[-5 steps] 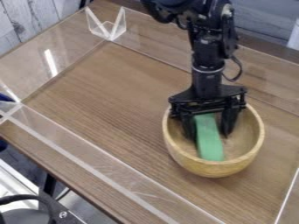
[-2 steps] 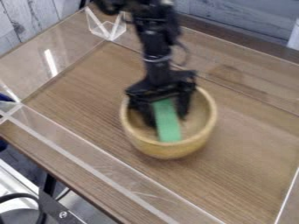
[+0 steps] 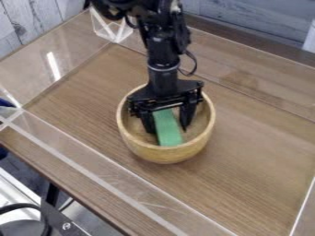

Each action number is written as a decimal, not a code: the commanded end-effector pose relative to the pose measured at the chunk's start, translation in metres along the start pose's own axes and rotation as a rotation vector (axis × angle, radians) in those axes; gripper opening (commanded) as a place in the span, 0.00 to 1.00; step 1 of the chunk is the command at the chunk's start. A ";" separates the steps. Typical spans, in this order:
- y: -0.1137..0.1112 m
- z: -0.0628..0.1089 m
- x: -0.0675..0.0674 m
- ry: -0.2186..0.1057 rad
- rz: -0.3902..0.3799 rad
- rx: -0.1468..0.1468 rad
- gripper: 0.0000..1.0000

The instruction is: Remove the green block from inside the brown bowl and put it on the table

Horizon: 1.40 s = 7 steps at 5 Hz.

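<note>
Shifted leftward across the frame since the earlier view, the brown bowl (image 3: 165, 129) now sits at centre on the table (image 3: 74, 101), gripper (image 3: 165, 108) moved with it. Green block (image 3: 168, 131) lies inside the bowl, long axis running from the near rim up toward the arm. Directly above, the downward-pointing claw stands wide, one finger either side of the block's far end, nothing held.
</note>
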State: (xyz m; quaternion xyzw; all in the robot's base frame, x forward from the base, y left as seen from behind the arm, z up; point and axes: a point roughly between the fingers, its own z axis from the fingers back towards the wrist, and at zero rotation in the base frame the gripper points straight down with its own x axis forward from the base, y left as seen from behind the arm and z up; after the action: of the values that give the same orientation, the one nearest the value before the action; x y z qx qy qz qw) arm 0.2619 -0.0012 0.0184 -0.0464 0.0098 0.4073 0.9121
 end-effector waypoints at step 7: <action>0.001 -0.004 -0.009 0.003 -0.044 0.006 0.00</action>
State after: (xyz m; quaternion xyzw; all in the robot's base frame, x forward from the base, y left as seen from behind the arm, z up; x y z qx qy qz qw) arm 0.2581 -0.0129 0.0191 -0.0496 0.0057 0.3801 0.9236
